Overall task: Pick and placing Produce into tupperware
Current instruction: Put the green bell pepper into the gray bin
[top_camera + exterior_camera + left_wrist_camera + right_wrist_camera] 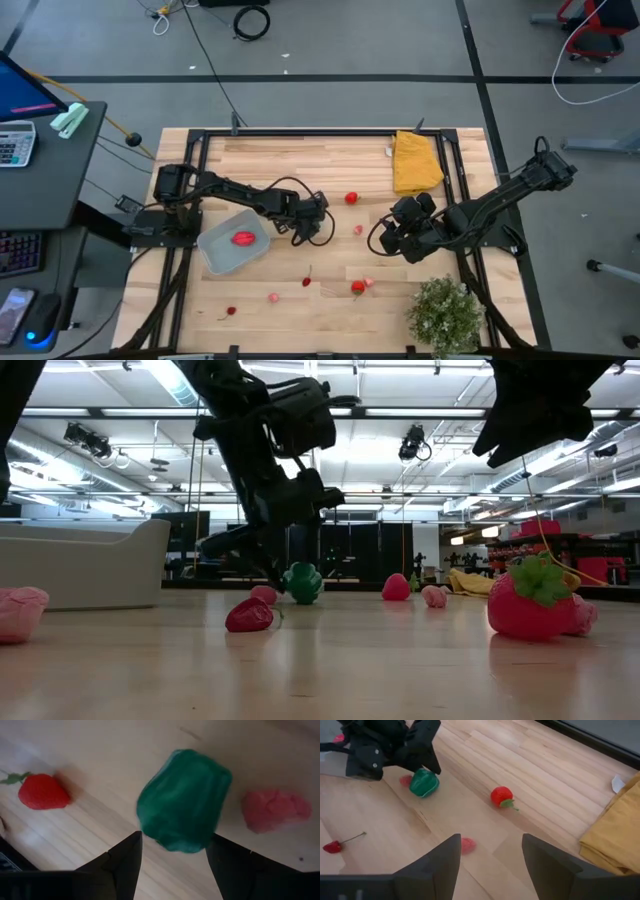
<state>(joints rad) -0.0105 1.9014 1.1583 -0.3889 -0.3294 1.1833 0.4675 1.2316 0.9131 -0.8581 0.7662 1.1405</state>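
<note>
No readable brand, label or writing was seen on any item.

At the left of the wooden plank table (330, 300), the tupperware (222, 257) lay flat: shallow, translucent grey-blue plastic with rounded corners. One red piece (243, 238) lay inside it. Just beside its right edge, the left hand (313, 226) hung low over the table, fingers (120, 865) apart on either side of a green pepper (184, 800), a glossy, lobed piece. Whether the fingers touched it could not be told. A red strawberry (43, 792) and a pink lumpy piece (276, 809) lay on the boards near the pepper.

Further produce lay scattered across the table: a small red piece (231, 310) near the front edge, a pink one (274, 296), a stemmed red cherry (307, 281), a red strawberry with green cap (357, 288), and another red strawberry (351, 198) toward the back.

Right of centre, the right hand (385, 240) was raised above the table, fingers (437, 865) apart and empty. A folded yellow cloth (415, 162) lay at the back right, and a bushy green plant (445, 312) at the front right.
</note>
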